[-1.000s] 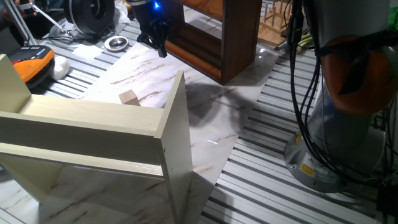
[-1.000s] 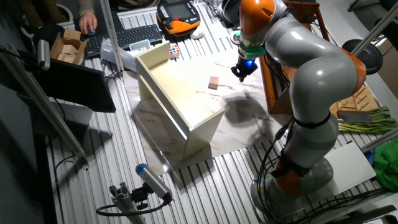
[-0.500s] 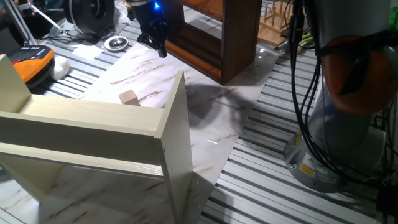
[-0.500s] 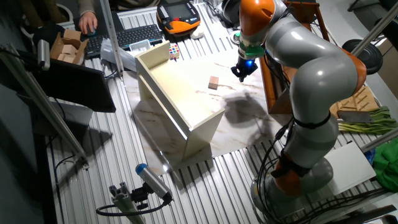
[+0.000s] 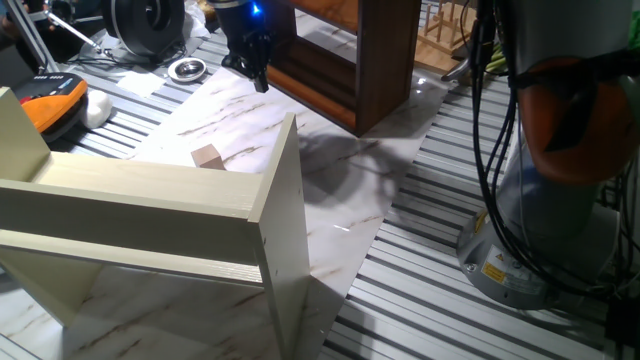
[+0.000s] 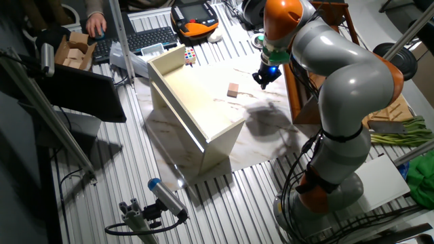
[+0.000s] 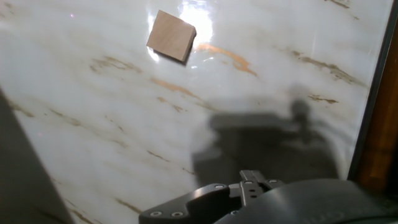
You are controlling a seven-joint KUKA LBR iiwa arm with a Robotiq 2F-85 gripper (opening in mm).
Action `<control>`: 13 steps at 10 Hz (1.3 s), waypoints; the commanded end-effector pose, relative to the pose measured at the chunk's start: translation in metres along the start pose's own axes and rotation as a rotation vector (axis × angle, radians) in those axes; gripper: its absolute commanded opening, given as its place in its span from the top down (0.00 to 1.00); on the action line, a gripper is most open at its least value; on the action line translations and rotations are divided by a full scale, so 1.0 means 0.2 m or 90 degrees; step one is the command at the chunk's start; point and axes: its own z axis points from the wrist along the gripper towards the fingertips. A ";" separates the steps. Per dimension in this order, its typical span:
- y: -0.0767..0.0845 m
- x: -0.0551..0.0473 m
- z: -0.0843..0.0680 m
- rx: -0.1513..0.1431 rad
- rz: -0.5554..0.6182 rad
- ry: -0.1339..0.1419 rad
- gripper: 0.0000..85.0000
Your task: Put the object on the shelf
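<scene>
The light-tan wooden cube [image 5: 207, 156] lies on the marble board, between the pale cream shelf unit and the dark brown shelf [image 5: 350, 60]. It also shows in the other fixed view [image 6: 233, 90] and at the top of the hand view [image 7: 171, 35]. My gripper [image 5: 257, 78] hangs over the board close to the dark shelf's front, apart from the cube and holding nothing. It also shows in the other fixed view [image 6: 262, 82]. The hand view shows the finger tips at the bottom, and the jaws are shut. The dark shelf's edge [image 7: 380, 137] runs along the right.
The pale cream shelf unit [image 5: 200, 200] stands in front, hiding part of the board. A white rounded lump [image 5: 97, 107] and an orange pendant [image 5: 55, 100] lie at the left. A metal disc [image 5: 186, 69] lies behind. The robot's base [image 5: 540, 200] stands at the right.
</scene>
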 end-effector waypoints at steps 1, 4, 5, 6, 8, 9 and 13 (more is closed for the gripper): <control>0.00 0.00 0.00 -0.002 0.001 -0.001 1.00; 0.00 0.00 0.00 -0.011 0.011 -0.003 1.00; 0.00 0.00 0.00 -0.010 0.013 -0.005 1.00; 0.00 0.00 0.00 -0.006 0.016 -0.011 1.00; 0.00 0.00 0.00 0.009 0.021 -0.019 1.00; 0.00 0.00 0.00 0.012 0.025 -0.019 1.00; 0.00 0.00 0.00 0.025 0.031 -0.017 1.00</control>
